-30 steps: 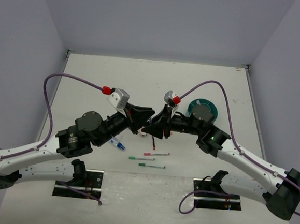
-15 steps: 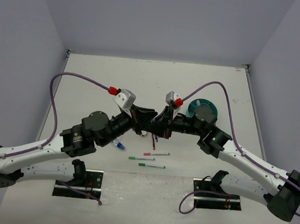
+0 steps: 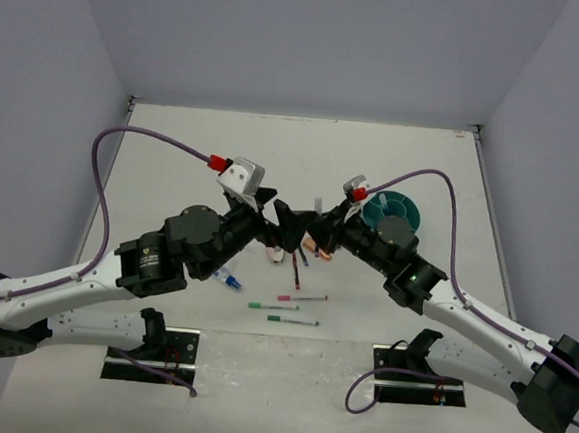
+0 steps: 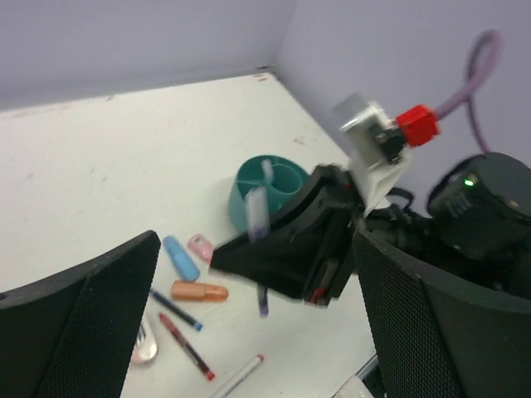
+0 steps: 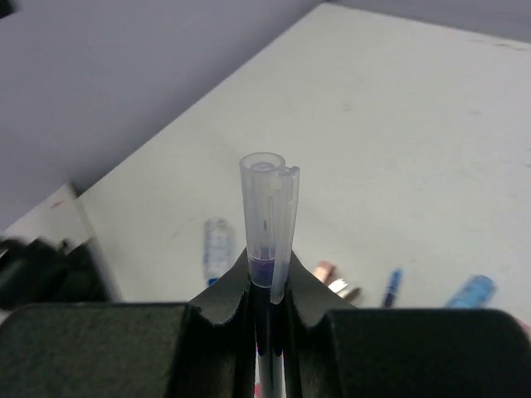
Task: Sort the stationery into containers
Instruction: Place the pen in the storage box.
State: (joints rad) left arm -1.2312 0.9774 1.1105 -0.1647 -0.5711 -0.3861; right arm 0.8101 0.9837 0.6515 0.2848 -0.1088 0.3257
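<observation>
My right gripper [image 5: 268, 278] is shut on a purple pen [image 5: 269, 217] with a clear cap, which stands upright between its pads. In the left wrist view that pen [image 4: 256, 211] hangs in the right gripper just in front of the teal cup [image 4: 274, 184]. My left gripper [image 4: 255, 240] is wide open around that spot and holds nothing. From above, the left gripper [image 3: 285, 225] and right gripper [image 3: 317, 235] meet tip to tip left of the cup [image 3: 398, 209]. Blue [image 4: 180, 258], pink [image 4: 201, 247] and orange [image 4: 199, 291] highlighters lie on the table below.
A blue pen [image 4: 174, 308], a red pen [image 4: 187, 346] and a white red-tipped pen [image 4: 236, 377] lie near the highlighters. Nearer the arm bases are a pink pen [image 3: 302, 298], two green pens [image 3: 273, 306] [image 3: 292, 320] and a blue-capped clear tube [image 3: 228, 277]. Grey walls stand on three sides.
My left gripper has opened wide and let go of the purple pen, which now stays in my shut right gripper. Both wrists have shifted a little where they meet.
</observation>
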